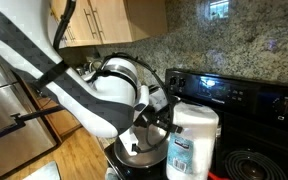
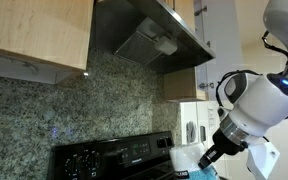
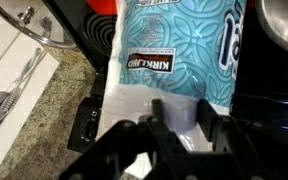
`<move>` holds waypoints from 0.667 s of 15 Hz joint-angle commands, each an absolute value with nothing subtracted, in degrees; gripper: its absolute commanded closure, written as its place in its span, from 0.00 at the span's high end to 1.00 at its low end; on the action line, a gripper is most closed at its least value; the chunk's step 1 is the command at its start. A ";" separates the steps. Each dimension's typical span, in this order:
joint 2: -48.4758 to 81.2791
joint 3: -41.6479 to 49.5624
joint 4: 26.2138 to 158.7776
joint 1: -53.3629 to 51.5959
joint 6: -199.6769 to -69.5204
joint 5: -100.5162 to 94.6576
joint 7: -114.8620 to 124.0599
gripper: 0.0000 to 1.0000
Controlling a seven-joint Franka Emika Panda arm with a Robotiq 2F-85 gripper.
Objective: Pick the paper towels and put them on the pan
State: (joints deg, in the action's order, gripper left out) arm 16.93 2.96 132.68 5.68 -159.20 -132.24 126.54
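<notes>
On the black stove (image 1: 234,95), close to the side edge that meets the granite counter (image 3: 54,100), the paper towels (image 1: 192,142) stand upright: a big white roll in clear wrap with a blue printed label. In the wrist view the roll (image 3: 174,50) fills the middle of the picture, blue pattern and a dark brand label uppermost, its plain white end nearest the camera.

The pincer (image 1: 156,110) is at the roll's upper part, on the side facing away from the coil burner (image 1: 249,165). From the wrist camera the pincer (image 3: 186,112) shows two dark fingers (image 3: 162,120) standing apart with the roll's white end in the gap and spreading past them on both sides. Whether they press on the wrap or only frame it cannot be told. In an exterior view the pincer (image 2: 210,156) hangs low before the stove's back panel, a fingertip showing against the roll.

The pan (image 1: 134,157) is just beside the roll, under the white arm (image 1: 94,90); much of its grey inside and rim shows. The roll is not on it.

Behind the stove rises a speckled granite backsplash (image 1: 214,40). Wooden cabinets (image 1: 104,20) hang above, and a steel range hood (image 2: 149,35) sits over the stove.
</notes>
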 commanded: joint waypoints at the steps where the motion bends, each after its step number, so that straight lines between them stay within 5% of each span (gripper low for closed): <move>1: 17.20 2.41 132.49 6.21 -160.33 -133.50 128.56 0.12; 7: 15.95 2.39 133.42 5.59 -159.20 -132.32 126.56 0.01; 8: 15.85 2.38 133.59 5.59 -159.20 -132.31 126.55 0.13; 10: 15.96 2.38 133.52 5.59 -159.19 -132.31 126.54 0.11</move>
